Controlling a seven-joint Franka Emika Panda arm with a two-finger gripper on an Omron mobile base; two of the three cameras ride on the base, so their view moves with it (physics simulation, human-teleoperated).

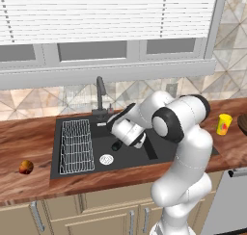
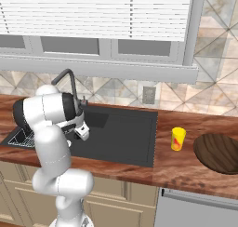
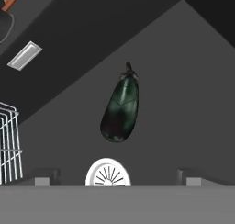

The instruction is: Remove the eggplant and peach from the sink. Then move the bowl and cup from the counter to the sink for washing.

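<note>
— Left end of the worktop [image 1: 29, 133]?
— Peach [image 1: 26, 167] there, near the front edge, well clear of the sink [image 1: 159, 154]; wire rack [image 1: 76, 145] over the basin's left side.
— And in the basin?
— Eggplant [image 3: 120, 109] on the floor beside the drain [image 3: 108, 173]; jaws [image 3: 118, 177] wide open above it, holding nothing.
— Right end?
— Cup [image 2: 177, 139] upright beside the sink's right edge; bowl [image 2: 219, 152] beyond it.
</note>
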